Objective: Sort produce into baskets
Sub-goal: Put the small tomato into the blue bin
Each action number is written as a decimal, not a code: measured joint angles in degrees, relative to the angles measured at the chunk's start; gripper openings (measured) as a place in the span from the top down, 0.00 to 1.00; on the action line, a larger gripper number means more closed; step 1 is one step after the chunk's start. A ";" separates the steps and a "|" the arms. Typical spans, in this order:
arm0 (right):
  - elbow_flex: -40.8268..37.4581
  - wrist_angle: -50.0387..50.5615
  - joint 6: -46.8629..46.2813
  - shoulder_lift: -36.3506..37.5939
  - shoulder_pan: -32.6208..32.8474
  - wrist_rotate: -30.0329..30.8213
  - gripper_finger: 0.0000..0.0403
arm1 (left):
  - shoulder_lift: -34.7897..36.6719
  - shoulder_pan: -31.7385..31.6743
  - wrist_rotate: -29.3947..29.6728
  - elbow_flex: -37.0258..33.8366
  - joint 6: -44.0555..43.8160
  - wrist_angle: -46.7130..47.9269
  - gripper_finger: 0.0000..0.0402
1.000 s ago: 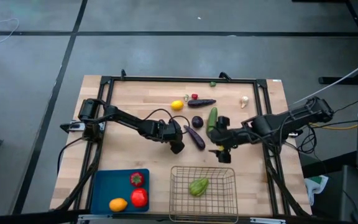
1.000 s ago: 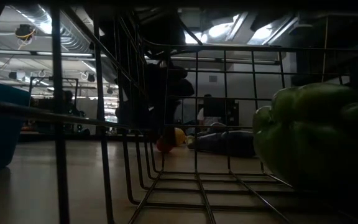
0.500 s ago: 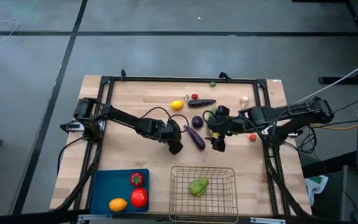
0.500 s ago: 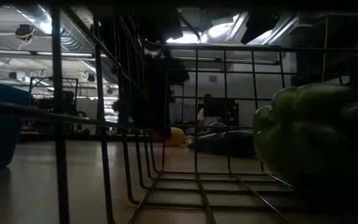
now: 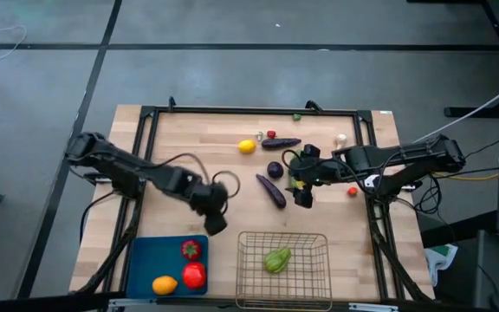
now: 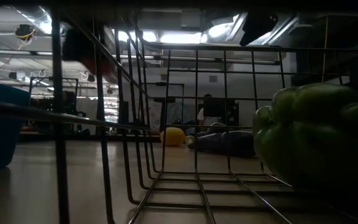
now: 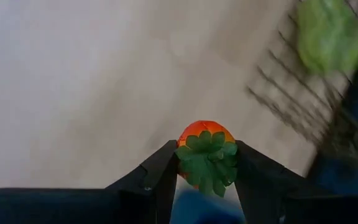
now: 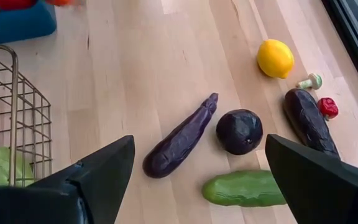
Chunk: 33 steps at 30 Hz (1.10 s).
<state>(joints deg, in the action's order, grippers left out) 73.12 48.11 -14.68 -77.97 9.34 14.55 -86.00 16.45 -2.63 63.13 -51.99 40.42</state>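
Robotics lab or workshop floor, open-plan.

A butcher-block bench (image 5: pixel 189 139) in a black metal frame (image 5: pixel 249 110) stands on a grey concrete floor (image 5: pixel 232 52) marked with dark lines; cables (image 5: pixel 475 173) trail off one side. Beyond the bench, the low view shows exposed ceiling ducting (image 6: pixel 48 18), strip lights (image 6: pixel 173 37), and a seated person (image 6: pixel 207 109) at a workstation.

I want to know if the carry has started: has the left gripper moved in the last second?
Yes. The left gripper, shut on a red fruit, has pulled back from the long eggplant toward the blue tray.
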 joint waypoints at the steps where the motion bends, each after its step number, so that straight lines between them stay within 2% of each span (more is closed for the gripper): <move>1: 0.00 -0.01 0.00 0.00 0.00 0.00 0.11 | 0.35 1.95 0.00 0.00 -1.66 0.17 0.66; 8: 0.00 -0.03 0.00 0.00 0.00 0.00 0.11 | -0.87 16.25 0.66 0.00 -13.11 -0.43 0.66; 13: 0.00 -0.25 0.00 0.00 0.00 0.00 0.11 | -1.98 21.70 3.16 0.00 -20.89 -0.42 0.66; 27: 0.00 -0.21 0.00 -0.02 0.00 -0.01 0.11 | -3.10 23.21 3.13 0.00 -23.22 -0.37 0.65; 33: 0.00 -0.27 0.03 -0.02 0.00 -0.01 0.11 | -3.10 22.82 3.10 0.00 -23.10 -0.36 0.55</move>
<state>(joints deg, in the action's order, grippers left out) 73.12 47.84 -14.65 -78.00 9.34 14.53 -89.10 39.27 0.47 63.13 -75.09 40.06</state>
